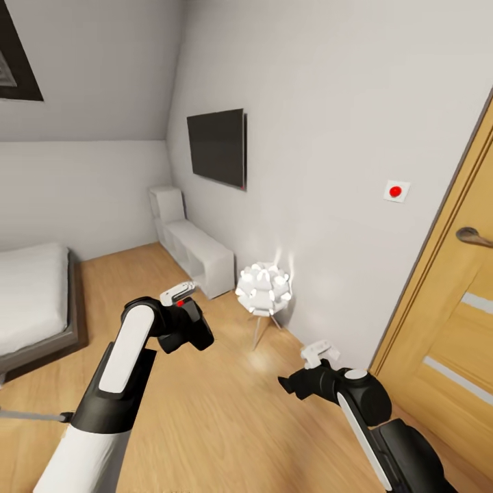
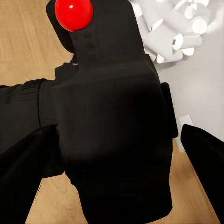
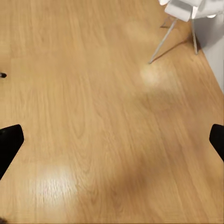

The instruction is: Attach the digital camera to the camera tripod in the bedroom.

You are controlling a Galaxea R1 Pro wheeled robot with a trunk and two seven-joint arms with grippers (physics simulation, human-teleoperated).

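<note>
The left gripper (image 2: 112, 154) has its fingers (image 2: 23, 163) clamped on either side of the camera (image 2: 112, 126), which sits between them with its body filling the gap. In the head view the left gripper (image 1: 183, 327) holds the camera (image 1: 186, 322) above the wood floor (image 1: 226, 418). The right gripper (image 1: 291, 383) hangs with its fingers (image 3: 9, 142) spread wide apart and nothing between them, bare floor (image 3: 102, 116) beyond them.

The camera is a blocky black body, its round lens barrel (image 2: 21, 105) sticking out to one side past one finger, and a glossy red button (image 2: 73, 13) on its top edge.

Beyond the left fingers stands a white lamp (image 1: 263, 289) on thin legs, near the grey wall (image 1: 329, 137). A bed (image 1: 31, 301) lies on the left gripper's outer side, a wood door (image 1: 452, 329) on the right gripper's outer side.
</note>
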